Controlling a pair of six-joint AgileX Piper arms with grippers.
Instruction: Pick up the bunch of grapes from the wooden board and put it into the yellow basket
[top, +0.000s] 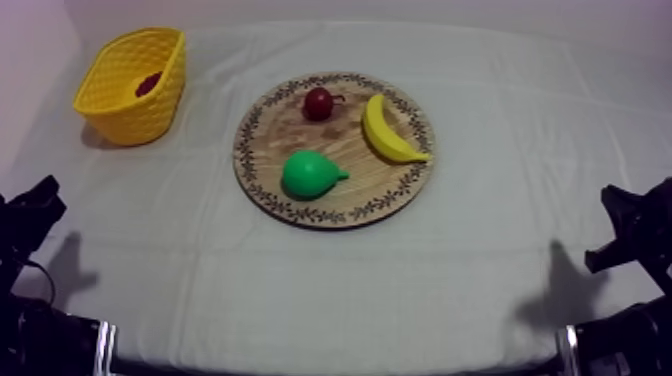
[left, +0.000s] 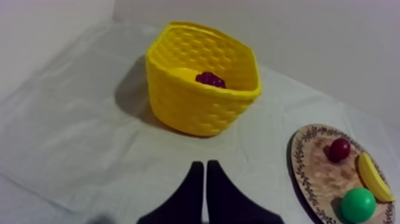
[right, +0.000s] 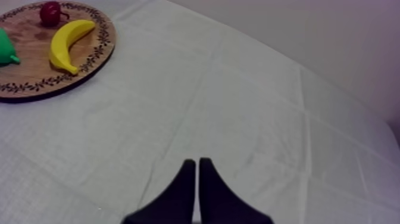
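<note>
Grapes sit in honeycomb-walled yellow basket.

We work at what looks like a lab test bench: a table under a plain grey-white cloth, bare pale walls behind, and toy fruit laid on a wooden board.

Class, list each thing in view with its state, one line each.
yellow basket: upright
bunch of grapes: inside the basket
wooden board: lying flat
pear: on the board
banana: on the board
small red fruit: on the board
left gripper: shut, empty
right gripper: shut, empty
</note>
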